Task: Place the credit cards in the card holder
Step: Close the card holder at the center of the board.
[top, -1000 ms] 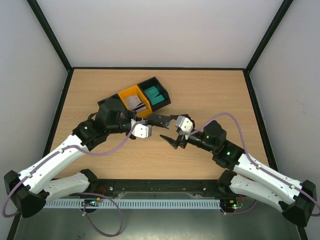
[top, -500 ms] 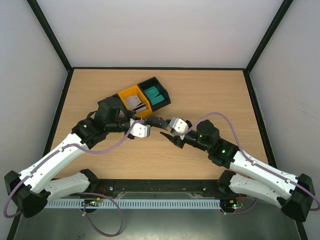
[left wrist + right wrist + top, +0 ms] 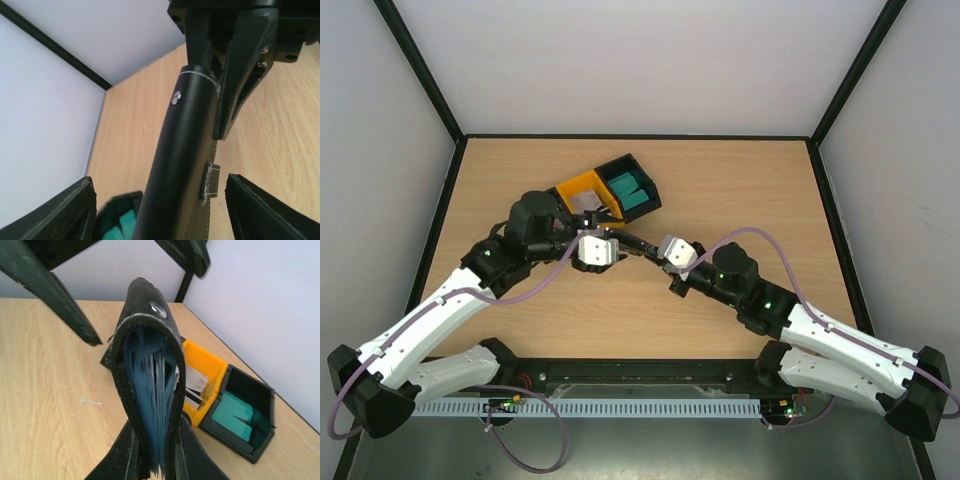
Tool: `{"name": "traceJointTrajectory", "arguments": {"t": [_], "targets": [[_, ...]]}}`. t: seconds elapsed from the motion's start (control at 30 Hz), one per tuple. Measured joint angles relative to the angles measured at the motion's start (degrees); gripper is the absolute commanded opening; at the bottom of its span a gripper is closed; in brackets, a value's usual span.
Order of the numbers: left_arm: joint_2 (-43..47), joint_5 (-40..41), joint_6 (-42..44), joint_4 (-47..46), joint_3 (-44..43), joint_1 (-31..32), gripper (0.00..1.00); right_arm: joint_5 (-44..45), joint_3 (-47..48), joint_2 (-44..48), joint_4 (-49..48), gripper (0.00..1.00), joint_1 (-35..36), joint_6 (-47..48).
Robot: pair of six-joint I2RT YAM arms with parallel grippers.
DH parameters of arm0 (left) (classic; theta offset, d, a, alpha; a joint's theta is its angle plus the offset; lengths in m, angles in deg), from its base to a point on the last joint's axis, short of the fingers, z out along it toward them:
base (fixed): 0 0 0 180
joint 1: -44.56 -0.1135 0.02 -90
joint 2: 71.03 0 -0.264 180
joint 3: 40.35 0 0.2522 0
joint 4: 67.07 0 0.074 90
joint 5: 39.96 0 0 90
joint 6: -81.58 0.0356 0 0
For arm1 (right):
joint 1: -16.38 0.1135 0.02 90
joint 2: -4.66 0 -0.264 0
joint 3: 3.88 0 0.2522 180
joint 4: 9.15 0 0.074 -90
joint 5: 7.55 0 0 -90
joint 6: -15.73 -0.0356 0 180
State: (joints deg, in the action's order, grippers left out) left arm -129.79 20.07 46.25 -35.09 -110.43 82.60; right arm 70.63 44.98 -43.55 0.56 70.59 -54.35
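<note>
Top view: the holder (image 3: 634, 243) is held between the 2 grippers, near the middle of the table (image 3: 750, 200). It is clamped at its right end by the right gripper (image 3: 650, 248), whose fingers are closed on it. The left gripper (image 3: 618, 236) is set at the other end; how wide its fingers stand cannot be told from here. Just behind the left gripper, 2 bins are placed side by side: a yellow bin (image 3: 570, 188) with white cards (image 3: 588, 206) in it, and a black bin (image 3: 617, 166) with teal cards (image 3: 632, 192) in it.

Left wrist view: the left gripper (image 3: 159, 190) is seen with its 2 fingers spread wide, 1 on each side of the holder (image 3: 185, 150), and a clear gap is left on both sides, so nothing is gripped. The holder is folded, with its metal snap stud (image 3: 175, 97) facing the camera. Its far end is pinched by the right gripper (image 3: 220, 60). A corner of the black bin (image 3: 120, 201) and its teal cards (image 3: 125, 222) are caught at the lower edge.

Right wrist view: the holder (image 3: 127, 365) is stood upright, clear of the table, and is squeezed at its base between the fingers of the right gripper (image 3: 157, 460). Its own bluish plastic sleeves are packed inside its fold. The parted fingers of the left gripper (image 3: 150, 307) are seen above it, well apart from each other. The yellow bin (image 3: 210, 362) and the black bin (image 3: 250, 390) lie to the right.
</note>
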Motion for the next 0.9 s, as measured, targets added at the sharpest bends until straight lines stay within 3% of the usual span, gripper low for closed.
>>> {"name": "traceJointTrajectory", "arguments": {"t": [0.13, 0.2, 0.37, 0.53, 0.6, 0.73, 0.9], "targets": [[3.74, 1.16, -5.62, -7.72, 3.80, 0.00, 0.93, 3.65, -0.09, 0.96, -1.11, 0.02, 0.04, 0.00], [6.51, 2.80, -9.66, -12.11, 6.71, 0.02, 0.95, 5.73, -0.20, 1.01, -2.29, 0.02, 0.04, 0.00], [10.93, 14.34, -34.40, -26.67, 12.33, 0.02, 1.00, 11.87, -0.50, -1.40, -7.72, 0.02, 0.04, -0.07], [7.13, 29.94, -65.96, -17.55, 0.28, -0.44, 1.00, 15.15, -0.11, -7.72, -14.64, 0.02, 0.22, 0.57], [7.28, 32.74, -75.01, -15.50, -2.62, -0.85, 1.00, 15.85, 0.13, -10.16, -17.25, 0.02, 0.39, 2.29], [11.80, 33.70, -90.05, -12.98, -0.85, -1.92, 1.00, 18.10, 0.59, -14.32, -22.36, 0.02, 2.29, 10.16], [12.50, 29.35, -104.30, -10.69, -0.59, -4.02, 1.00, 19.74, 0.92, -18.27, -29.38, 0.02, 4.31, 21.11]]}}
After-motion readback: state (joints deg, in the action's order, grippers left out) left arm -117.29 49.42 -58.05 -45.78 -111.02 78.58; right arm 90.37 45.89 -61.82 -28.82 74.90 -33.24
